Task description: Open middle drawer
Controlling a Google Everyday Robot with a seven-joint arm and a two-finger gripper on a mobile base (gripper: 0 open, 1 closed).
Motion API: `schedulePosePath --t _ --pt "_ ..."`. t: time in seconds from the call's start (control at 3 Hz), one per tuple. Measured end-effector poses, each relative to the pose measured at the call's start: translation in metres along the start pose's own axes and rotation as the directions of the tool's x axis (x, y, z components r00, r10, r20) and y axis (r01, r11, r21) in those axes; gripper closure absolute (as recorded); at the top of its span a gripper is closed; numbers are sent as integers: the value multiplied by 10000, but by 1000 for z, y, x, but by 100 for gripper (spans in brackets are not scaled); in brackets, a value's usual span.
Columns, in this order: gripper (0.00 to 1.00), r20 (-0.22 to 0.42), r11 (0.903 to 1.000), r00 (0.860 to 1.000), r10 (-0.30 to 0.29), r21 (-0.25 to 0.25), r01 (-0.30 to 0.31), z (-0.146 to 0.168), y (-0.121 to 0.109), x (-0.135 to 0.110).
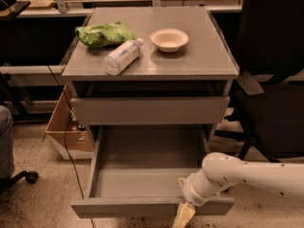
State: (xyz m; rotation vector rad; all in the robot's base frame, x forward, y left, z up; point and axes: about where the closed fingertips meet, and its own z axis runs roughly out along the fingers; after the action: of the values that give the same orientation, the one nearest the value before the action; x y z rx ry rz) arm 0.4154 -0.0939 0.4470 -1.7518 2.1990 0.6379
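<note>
The middle drawer (142, 175) of the grey cabinet (204, 61) stands pulled far out toward me, and its grey box interior is empty. Its flat front (123, 207) lies near the bottom of the camera view. My gripper (184, 213), at the end of the white arm (247, 172) that comes in from the right, is at the right part of that front, at its top edge. Above, the upper drawer is slightly open.
On the cabinet top lie a green bag (102, 33), a plastic bottle (121, 57) on its side and a small bowl (169, 38). A cardboard box (64, 127) stands left of the cabinet. A black chair (275, 103) stands close on the right.
</note>
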Motion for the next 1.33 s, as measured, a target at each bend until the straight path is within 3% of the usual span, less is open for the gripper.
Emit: schedulePosePath --t 0.33,0.67,1.0,1.33 --pt "0 175 9994 9996 214 257 -218 -15 -12 6" --pt "0 541 9924 9964 654 1011 -706 -57 -43 27" --pt "0 750 9527 9942 768 2885 -954 -151 -97 60" --pt "0 749 9076 9958 517 4125 -782 -222 -128 66"
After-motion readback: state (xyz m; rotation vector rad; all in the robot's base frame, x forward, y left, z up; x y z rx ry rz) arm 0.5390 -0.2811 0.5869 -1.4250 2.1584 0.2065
